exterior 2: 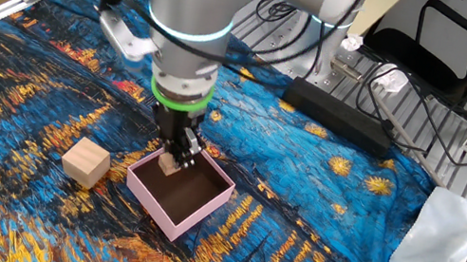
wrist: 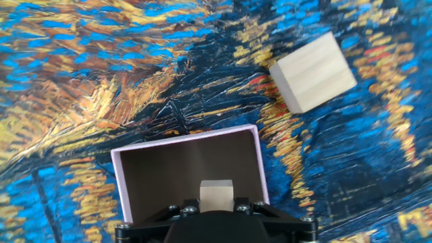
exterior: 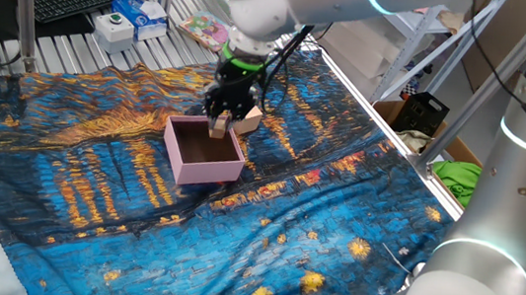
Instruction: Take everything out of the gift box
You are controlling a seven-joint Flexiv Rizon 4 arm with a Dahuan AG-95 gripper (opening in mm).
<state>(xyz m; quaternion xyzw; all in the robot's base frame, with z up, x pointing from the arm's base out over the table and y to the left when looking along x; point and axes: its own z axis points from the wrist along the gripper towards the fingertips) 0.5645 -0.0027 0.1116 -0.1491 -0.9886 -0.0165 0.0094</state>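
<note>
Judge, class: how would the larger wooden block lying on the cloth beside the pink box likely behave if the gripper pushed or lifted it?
The larger wooden block has flat faces and square edges, so it would probably slide, not roll. It looks solid and stiff, so fingers likely would not deform it. The painted cloth under it is wrinkled, so a push might bunch the fabric or tip the block.

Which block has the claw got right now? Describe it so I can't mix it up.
Find the pink gift box on the blue painted cloth. Just above its rim, the claw pinches the small cube. It is much smaller than the big block lying outside on the cloth.
</note>
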